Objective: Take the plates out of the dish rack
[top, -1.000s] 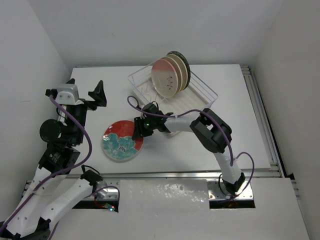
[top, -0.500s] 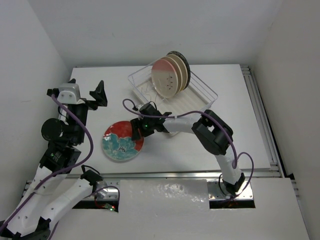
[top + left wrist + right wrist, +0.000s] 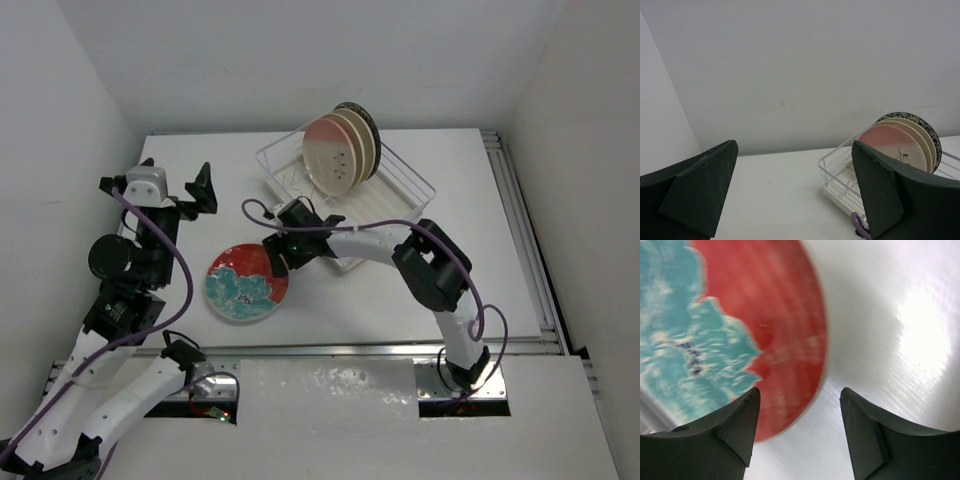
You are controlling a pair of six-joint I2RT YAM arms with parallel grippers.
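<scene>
The dish rack (image 3: 400, 186) sits turned at an angle toward the far middle of the bench (image 3: 480, 260). A tight row of upright plates (image 3: 340, 150) stands at its far end, leaning slightly. In the left wrist view four can be counted: a pinkish-cream plate (image 3: 885, 145) with a small dark motif in front, two cream ones behind it, and at the back a plate with a blue-patterned rim (image 3: 935, 143). From above, that back plate shows a dark underside. The near half of the rack holds only its prongs and ridged tray.

The red-and-teal plate (image 3: 246, 284) lies flat, face up, on the bench. It is out of the rack and near the rack's near-left corner.

The right hand (image 3: 277, 260) reaches low over this plate's red right edge. In its wrist view the fingers stand well apart with the plate's rim (image 3: 817, 340) running between them. They grasp nothing, and whether they touch the plate cannot be told.

The left hand (image 3: 176, 166) hangs raised at the far left, close to the side wall. Its fingers are spread wide and empty, and it faces the far wall.

White bench stretches from the rack to the metal rail (image 3: 525, 240) along the right edge. A narrower strip lies between the flat plate and the near edge.
</scene>
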